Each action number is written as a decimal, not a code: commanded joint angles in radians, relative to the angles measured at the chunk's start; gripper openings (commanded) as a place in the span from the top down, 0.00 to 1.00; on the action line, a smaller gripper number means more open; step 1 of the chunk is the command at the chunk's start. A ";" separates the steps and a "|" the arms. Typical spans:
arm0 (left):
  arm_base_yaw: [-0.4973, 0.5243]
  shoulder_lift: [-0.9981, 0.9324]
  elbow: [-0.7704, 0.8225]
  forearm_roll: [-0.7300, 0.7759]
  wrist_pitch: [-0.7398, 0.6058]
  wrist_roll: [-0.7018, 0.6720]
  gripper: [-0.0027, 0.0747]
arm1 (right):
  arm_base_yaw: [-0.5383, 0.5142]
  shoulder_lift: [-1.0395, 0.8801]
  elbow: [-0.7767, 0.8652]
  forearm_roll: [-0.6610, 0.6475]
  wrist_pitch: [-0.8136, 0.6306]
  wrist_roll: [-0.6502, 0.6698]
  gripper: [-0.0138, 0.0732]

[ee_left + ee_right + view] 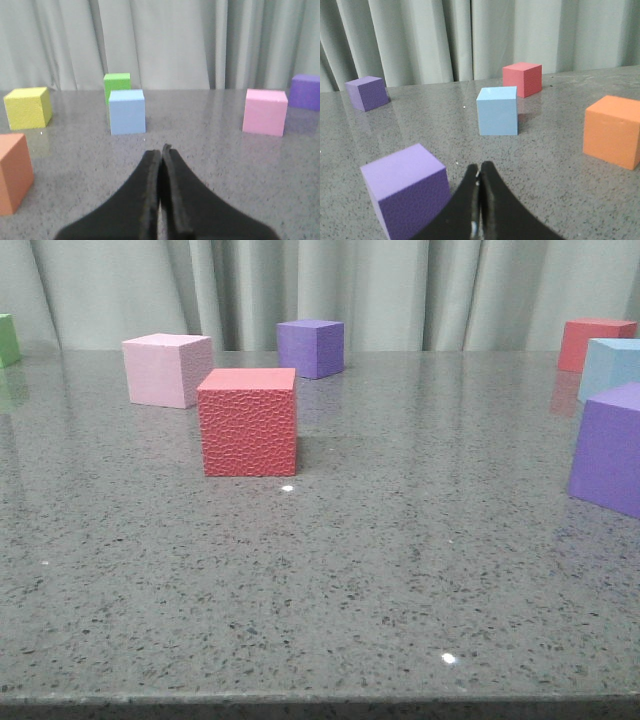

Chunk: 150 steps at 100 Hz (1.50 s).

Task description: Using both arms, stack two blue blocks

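Observation:
One pale blue block (127, 111) stands on the table ahead of my left gripper (161, 150), which is shut and empty, well short of it. The other pale blue block (497, 110) stands ahead of my right gripper (479, 167), also shut and empty; that block shows at the right edge of the front view (612, 366). Neither gripper shows in the front view. The two blue blocks are apart, each resting on the grey table.
Left wrist view: green cube (117, 83) just behind the blue block, yellow cube (28, 106), orange cube (14, 172), pink cube (265, 112), purple cube (306, 91). Right wrist view: purple cube (406, 190) close beside the fingers, another purple cube (367, 92), red cube (522, 79), orange cube (613, 130). Front view: red cube (248, 421).

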 commanded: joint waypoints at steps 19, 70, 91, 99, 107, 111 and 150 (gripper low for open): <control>0.002 0.143 -0.275 0.000 0.060 -0.007 0.99 | -0.005 0.162 -0.236 -0.002 0.130 -0.006 0.96; 0.002 0.610 -0.597 0.000 0.101 -0.007 0.99 | -0.005 0.552 -0.579 -0.010 0.181 -0.006 0.96; 0.002 0.725 -0.664 0.002 0.100 0.007 0.80 | -0.005 0.651 -0.624 -0.010 0.225 -0.006 0.79; 0.002 0.739 -0.674 0.002 0.088 0.007 0.60 | -0.005 0.671 -0.631 -0.010 0.238 -0.006 0.59; 0.002 0.739 -0.674 -0.003 0.071 0.007 0.36 | -0.005 0.678 -0.632 -0.010 0.237 -0.006 0.36; 0.002 0.739 -0.674 -0.003 0.070 0.007 0.30 | -0.005 0.679 -0.632 -0.010 0.237 -0.006 0.28; 0.002 0.751 -0.674 0.012 0.057 0.007 0.30 | -0.005 0.680 -0.640 -0.010 0.222 -0.006 0.16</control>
